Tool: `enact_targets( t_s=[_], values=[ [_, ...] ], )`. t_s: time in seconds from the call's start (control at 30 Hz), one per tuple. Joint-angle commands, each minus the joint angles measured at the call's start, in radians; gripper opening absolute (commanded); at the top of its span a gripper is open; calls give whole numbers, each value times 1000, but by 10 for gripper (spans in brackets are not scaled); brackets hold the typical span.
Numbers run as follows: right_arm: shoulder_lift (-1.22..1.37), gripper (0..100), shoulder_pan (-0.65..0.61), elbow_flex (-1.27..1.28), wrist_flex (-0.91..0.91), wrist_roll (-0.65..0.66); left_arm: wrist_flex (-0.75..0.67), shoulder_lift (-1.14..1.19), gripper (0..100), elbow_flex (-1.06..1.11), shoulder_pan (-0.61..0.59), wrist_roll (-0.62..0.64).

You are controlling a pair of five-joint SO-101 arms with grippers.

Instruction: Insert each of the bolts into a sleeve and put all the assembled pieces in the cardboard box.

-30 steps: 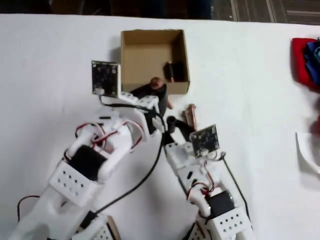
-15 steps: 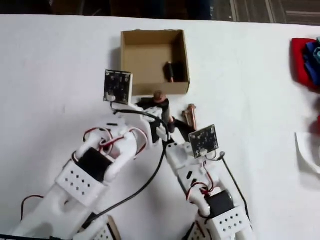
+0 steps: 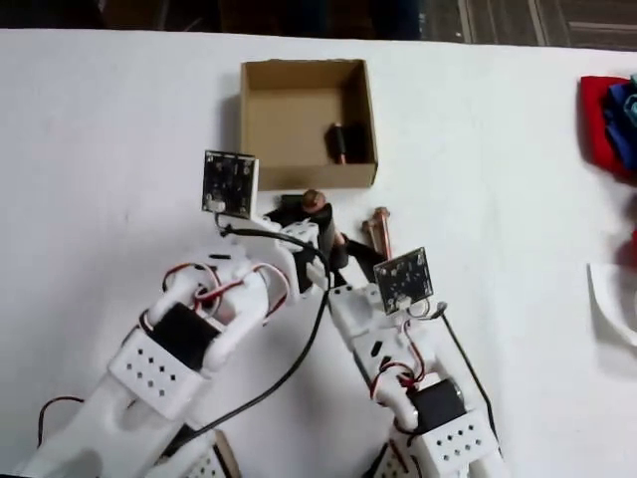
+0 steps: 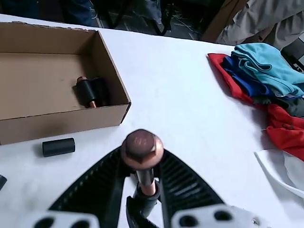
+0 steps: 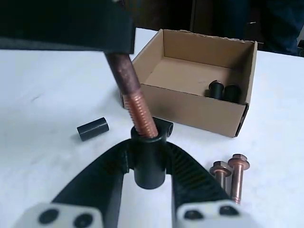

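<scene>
The bolt's (image 5: 135, 102) tip is just at the mouth of the sleeve (image 5: 148, 166) between the right gripper's (image 5: 148, 156) jaws, its head hidden above them behind the left gripper (image 4: 142, 159).

Readable text: I can read none from here.
Bolt (image 4: 142, 146): it stands just in front of the cardboard box (image 4: 61, 118). Its head carries faint raised marks, too blurred for me to make out as letters or numbers.
Camera board (image 3: 229, 183): it sits just in front of the cardboard box's near wall. I see small specks on its dark face, too small to tell whether they are print.
</scene>
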Motion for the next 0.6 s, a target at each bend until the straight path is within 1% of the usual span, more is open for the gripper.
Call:
enact_targets(
  t_s=[0.0, 0.13, 0.3, 0.47, 0.5, 0.57],
  values=[
    [-27, 21, -12, 11, -4, 8, 46, 71, 26, -53, 51, -41],
    [-27, 21, -8, 11, -4, 8, 106, 181, 26, -177, 91, -114],
    [-27, 21, -8, 11, 1, 8, 233, 258, 26, -329, 83, -117],
    [-24, 21, -8, 11, 1, 8, 353, 269, 31, -415, 83, -120],
    [-24, 21, -8, 11, 1, 8, 373, 269, 46, -430, 83, -127],
    [-22, 21, -8, 11, 1, 6, 417, 269, 111, -460, 83, -190]
  ],
)
